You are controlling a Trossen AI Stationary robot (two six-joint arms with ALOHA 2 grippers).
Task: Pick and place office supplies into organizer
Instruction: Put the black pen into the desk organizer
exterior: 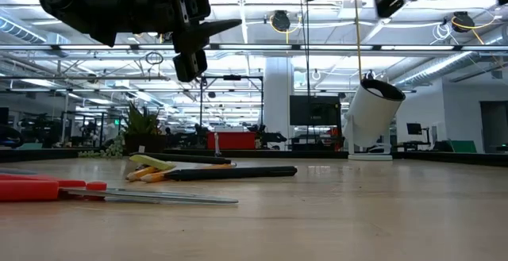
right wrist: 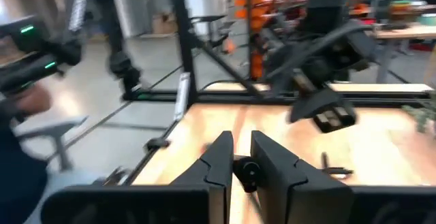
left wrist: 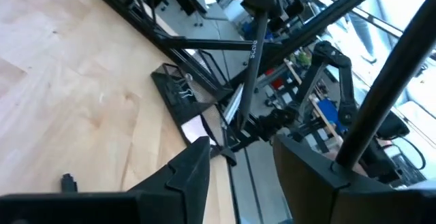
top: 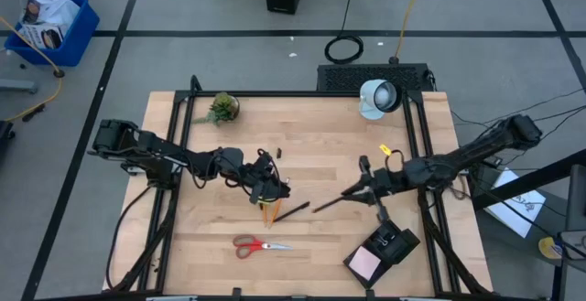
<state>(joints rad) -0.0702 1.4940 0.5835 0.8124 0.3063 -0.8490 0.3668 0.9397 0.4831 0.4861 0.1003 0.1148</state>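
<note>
On wooden table (top: pixel 320 237), red scissors (top: pixel 259 244)

Red-handled steel scissors (top: pixel 259 244) lie on the pale wooden bench (top: pixel 320 127). The flat rectangular organizer (top: pixel 383 252) is black, holding a pink square pad (top: pixel 365 263). Orange-yellow pencils (top: pixel 268 211).

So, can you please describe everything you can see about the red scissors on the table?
The scissors have red, plastic-looking handles and thin silver metal blades. They lie flat on the wooden table, near its front edge, with the handles toward the left arm's side and the blades, which look closed, pointing toward the black organizer. Nothing touches them but the table; both grippers are elsewhere. In the low view they show at the left.
</note>
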